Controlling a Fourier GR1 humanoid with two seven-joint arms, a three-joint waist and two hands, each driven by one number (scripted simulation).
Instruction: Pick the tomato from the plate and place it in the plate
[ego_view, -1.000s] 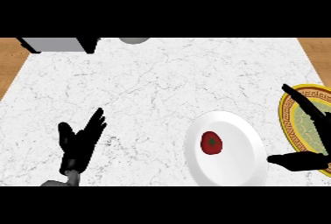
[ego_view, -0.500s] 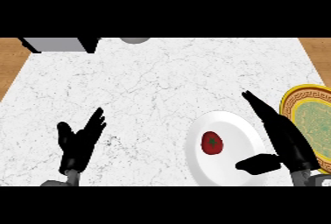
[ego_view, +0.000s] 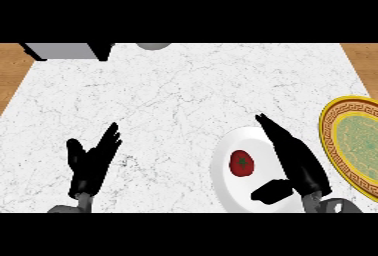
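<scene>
Right hand (ego_view: 299, 162) has slid in over the white plate (ego_view: 229, 187)
Fingers straight, thumb out, beside the tomato (ego_view: 241, 163); left hand (ego_view: 90, 162) rests, fingers spread

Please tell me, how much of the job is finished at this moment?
Nothing is moved yet: the tomato lies on the white plate. In hand: the right hand is open over that plate, beside the tomato, fingers straight, not gripping. Left: grasp it, lift it, set it on the gold-rimmed green plate. The left hand rests open at lower left.
</scene>
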